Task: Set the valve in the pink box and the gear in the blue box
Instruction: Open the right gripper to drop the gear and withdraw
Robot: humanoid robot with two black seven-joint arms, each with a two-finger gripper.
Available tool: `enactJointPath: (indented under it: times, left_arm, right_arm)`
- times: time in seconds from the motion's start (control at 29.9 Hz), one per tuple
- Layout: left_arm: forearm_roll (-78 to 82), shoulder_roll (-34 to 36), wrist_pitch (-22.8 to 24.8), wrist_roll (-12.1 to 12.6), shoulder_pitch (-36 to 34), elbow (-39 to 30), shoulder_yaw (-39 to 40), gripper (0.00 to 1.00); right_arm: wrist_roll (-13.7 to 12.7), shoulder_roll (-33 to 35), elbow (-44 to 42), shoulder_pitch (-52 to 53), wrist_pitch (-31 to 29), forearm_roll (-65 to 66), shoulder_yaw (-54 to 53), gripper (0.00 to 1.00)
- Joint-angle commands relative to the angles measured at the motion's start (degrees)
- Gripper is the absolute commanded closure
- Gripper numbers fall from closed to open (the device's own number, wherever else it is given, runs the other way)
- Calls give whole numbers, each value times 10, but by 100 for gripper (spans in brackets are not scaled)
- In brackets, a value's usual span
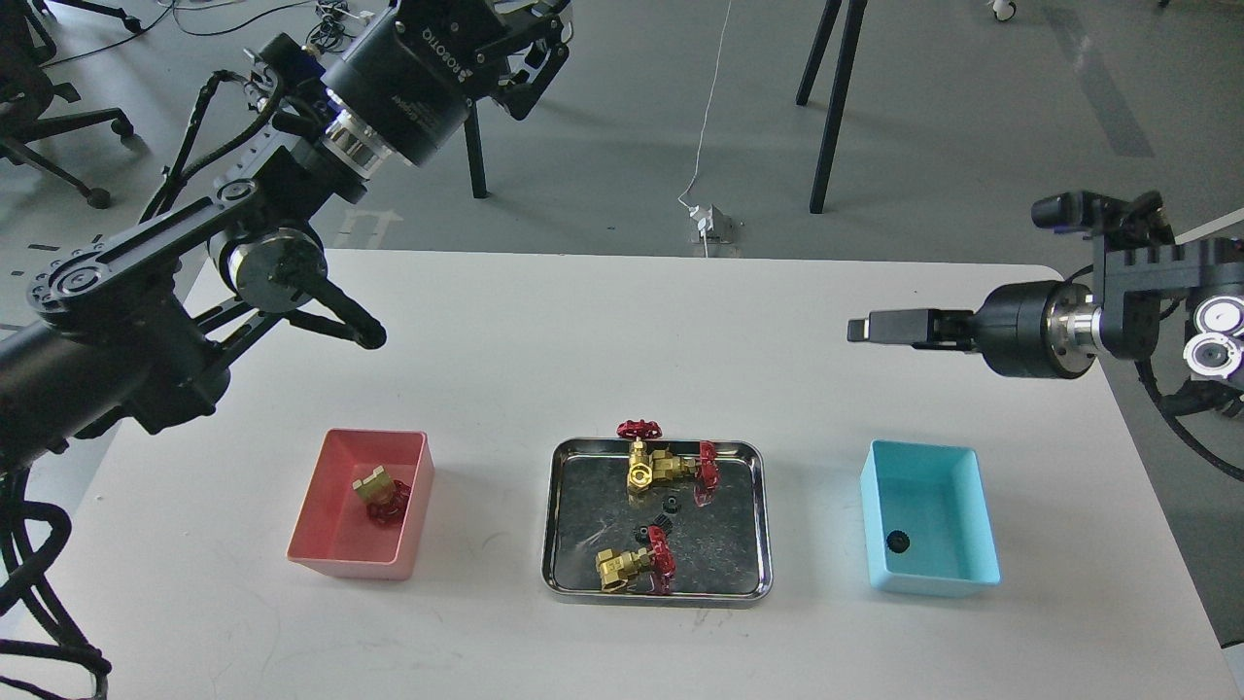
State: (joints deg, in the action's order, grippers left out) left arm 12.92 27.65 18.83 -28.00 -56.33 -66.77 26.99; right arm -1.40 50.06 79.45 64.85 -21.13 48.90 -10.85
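Near the front edge of the white surface [603, 311] sit three containers. At the left, a salmon-pink plastic box [335, 554] already holds one brass valve with a red wheel [379, 491]. In the middle, a shiny steel tray [556, 544] keeps more valves and tiny black gears [654, 530], waiting to be sorted. At the right, a light-blue plastic box [982, 530] holds one gear. Left hand [530, 58] is raised high; I cannot tell its fingers. Right hand [875, 329] hangs empty, fingers together.

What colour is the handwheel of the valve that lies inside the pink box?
Red, on a brass-gold body. The head view shows the valve in the pink box.
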Motion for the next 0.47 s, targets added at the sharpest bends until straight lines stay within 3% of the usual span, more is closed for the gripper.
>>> enactJointPath:
  times: [0.0,0.13,0.2,0.27,0.43]
  left_arm:
    - [0,2,10,0,-8,34,0,33]
    - [-5,3,47,0,-10,42,11,23]
    - [-15,4,73,0,-10,45,12,20]
    - [-32,6,92,0,-8,47,19,15]
    - [-48,0,92,0,-2,62,20,3]
  right_arm:
    - [-1,-53,-89,-1,21,-250,-122,1]
    - [1,-150,-225,-9,-15,-437,-237,1]
    - [1,-200,-309,-13,-69,-464,-299,1]
    - [0,-246,-376,-18,-69,-466,-368,1]
    - [1,-283,-417,-25,-69,-465,-427,1]
